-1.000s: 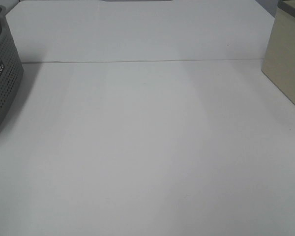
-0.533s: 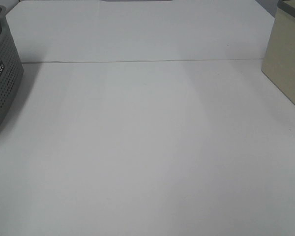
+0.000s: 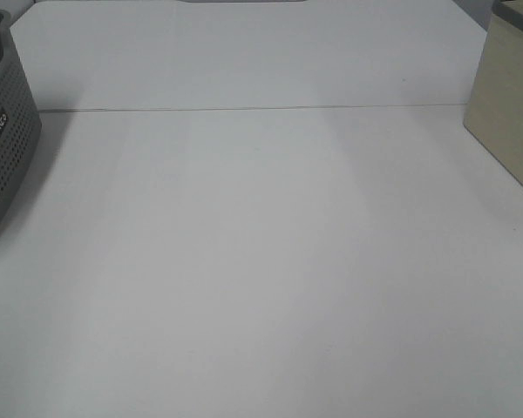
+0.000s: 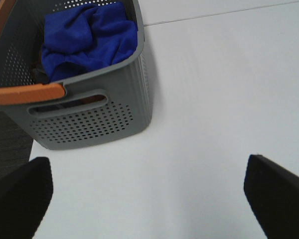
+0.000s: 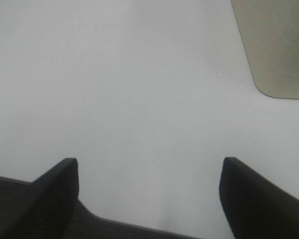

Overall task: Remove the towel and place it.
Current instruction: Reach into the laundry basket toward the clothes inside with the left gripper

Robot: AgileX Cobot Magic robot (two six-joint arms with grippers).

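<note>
Hovering my left tool (image 4: pixel 149 199) over the bench (image 4: pixel 204 89) right now. Both fingers (image 4: pixel 20 199) are spread wide with nothing between them, so it's fully released. The towel (image 4: pixel 87 37) is bunched up, bright blue, inside the grey basket (image 4: pixel 89 124), clear of my fingers and not touched by either tool. The basket's perforated wall with the slot handle faces my left tool, and an orange strip (image 4: pixel 27 93) runs along the rim on one side. My right tool (image 5: pixel 149 194) is spread apart too, gripping nothing, just bare bench under it, with a beige box (image 5: pixel 276 45) sitting nearby. From the high camera the basket is at the far left edge and the box at the far right, well apart, with a thin seam (image 3: pixel 261 108) crossing the bench between them.
</note>
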